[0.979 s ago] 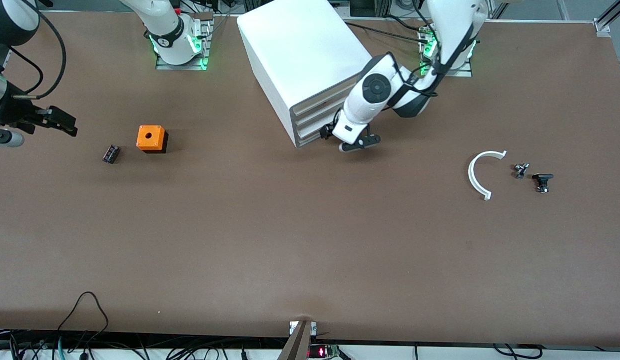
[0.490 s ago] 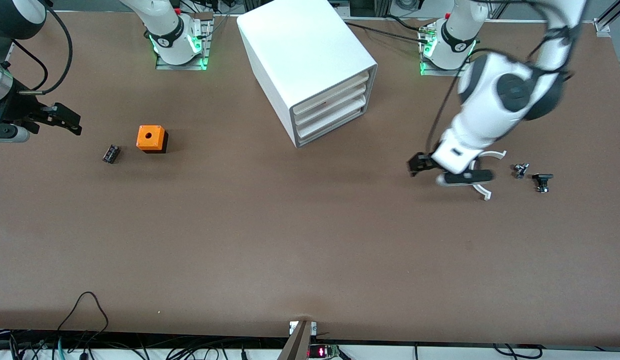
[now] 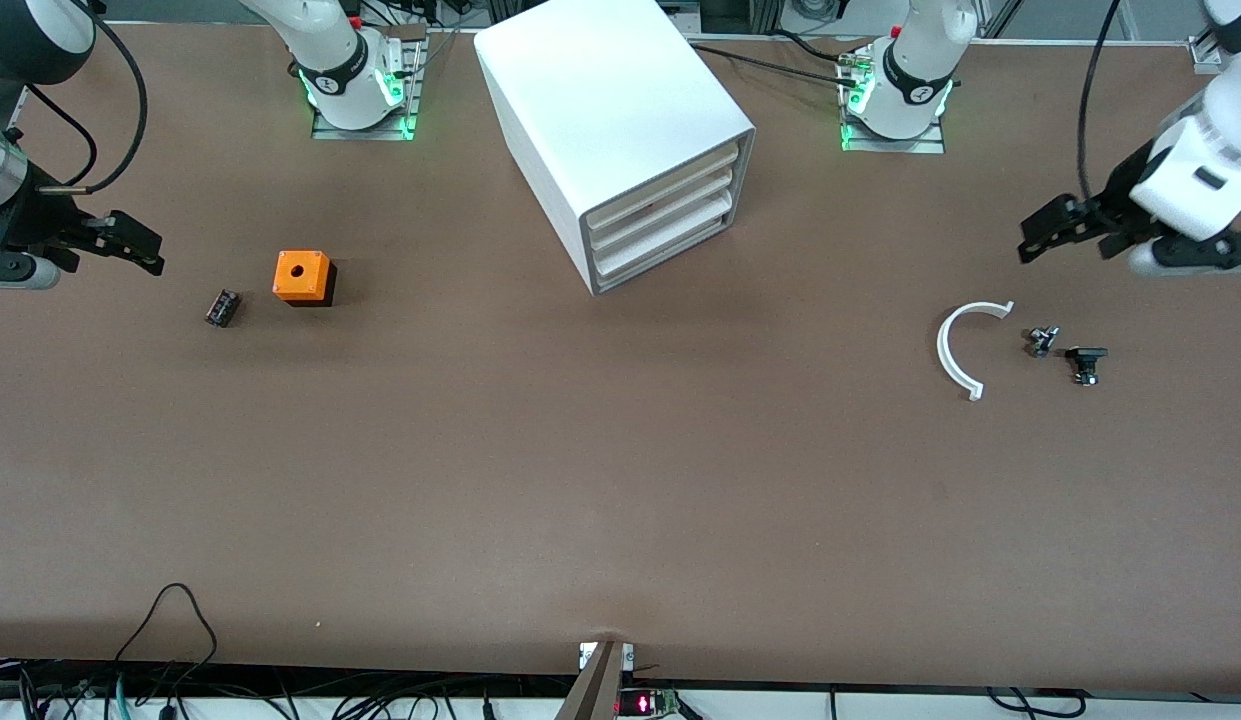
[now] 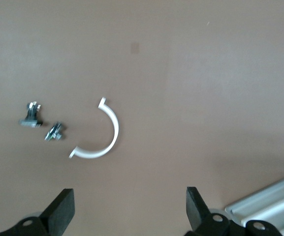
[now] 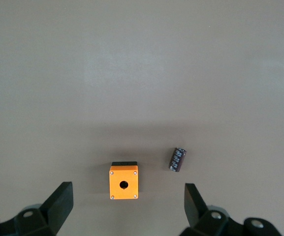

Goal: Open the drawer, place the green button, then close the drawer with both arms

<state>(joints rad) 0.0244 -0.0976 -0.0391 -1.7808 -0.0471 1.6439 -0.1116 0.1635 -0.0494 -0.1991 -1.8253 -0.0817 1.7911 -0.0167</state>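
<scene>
Left wrist view alone shows the left claw (image 4: 127, 214) spread wide, empty. The front view shows the cabinet (image 3: 610, 130) with its bottom drawer (image 3: 668, 252) flush; right claw (image 5: 124, 206) wide, empty.

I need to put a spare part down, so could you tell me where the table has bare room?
The widest bare patch is the strip nearer the front camera than the cabinet, between the orange cube and the white curved piece. It is crowded beside that piece, by two small parts, and around the cube's black part.

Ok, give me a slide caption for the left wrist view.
Left gripper, fingers open, hangs above the table over a white curved clip and two small dark parts.
</scene>
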